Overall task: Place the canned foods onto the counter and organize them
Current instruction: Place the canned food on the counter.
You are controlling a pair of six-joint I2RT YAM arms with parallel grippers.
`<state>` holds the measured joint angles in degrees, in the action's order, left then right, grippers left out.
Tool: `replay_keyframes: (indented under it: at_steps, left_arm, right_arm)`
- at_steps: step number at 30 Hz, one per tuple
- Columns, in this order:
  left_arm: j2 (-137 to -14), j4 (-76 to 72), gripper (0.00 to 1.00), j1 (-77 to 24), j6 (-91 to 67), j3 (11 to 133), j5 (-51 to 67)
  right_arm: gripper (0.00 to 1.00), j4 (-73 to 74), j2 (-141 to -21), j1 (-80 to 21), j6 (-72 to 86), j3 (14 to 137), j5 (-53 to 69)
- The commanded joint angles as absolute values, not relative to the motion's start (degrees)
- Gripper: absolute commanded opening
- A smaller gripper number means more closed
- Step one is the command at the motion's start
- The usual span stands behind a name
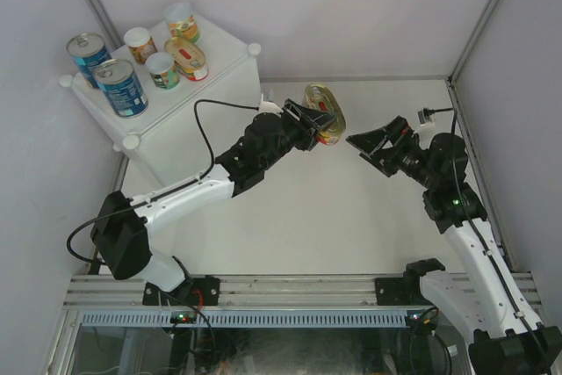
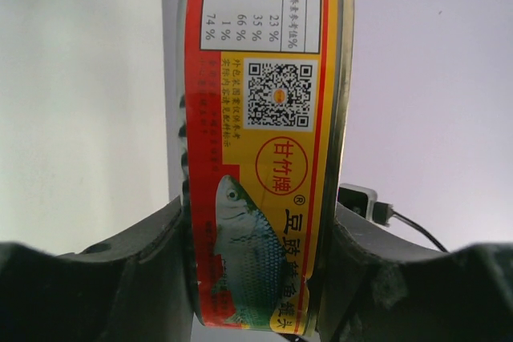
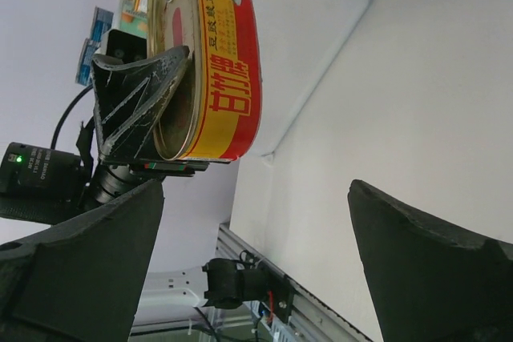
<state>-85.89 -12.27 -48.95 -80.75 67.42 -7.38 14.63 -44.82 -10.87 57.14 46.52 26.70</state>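
My left gripper [image 1: 318, 120] is shut on a flat oval red-and-yellow tin [image 1: 326, 113], held on edge above the table's middle. The tin fills the left wrist view [image 2: 260, 142], its fish label facing the camera between the two pads. It also shows in the right wrist view [image 3: 210, 62]. My right gripper [image 1: 369, 147] is open and empty, just right of the tin. On the counter [image 1: 219, 85] at the far left stand two tall blue cans [image 1: 120, 87], three small round cans [image 1: 162, 69] and a second oval tin [image 1: 186, 58].
Grey enclosure walls close in the left, right and back. The counter stands in the far left corner. A black cable [image 1: 206, 133] loops off the left arm beside the counter. A metal rail [image 1: 290, 292] runs along the near edge.
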Motion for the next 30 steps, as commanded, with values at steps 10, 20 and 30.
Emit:
replay_keyframes:
  at_steps: [10, 20, 30]
  left_arm:
    - [-80.38, -26.58, 0.00, -49.98, -88.62, 64.96, -12.06]
    - [-79.59, -26.89, 0.00, -50.72, -89.10, 64.51, -13.40]
    - [-79.84, -26.82, 0.00, -51.06, -89.99, 64.57, -12.55]
  right_arm:
    - [0.97, -1.22, -50.00, -14.58, 63.53, 46.90, 30.86]
    - [0.95, -4.79, -53.21, -16.97, 65.23, 48.40, 31.20]
    - [0.88, -7.48, -55.73, -16.31, 66.00, 49.59, 33.87]
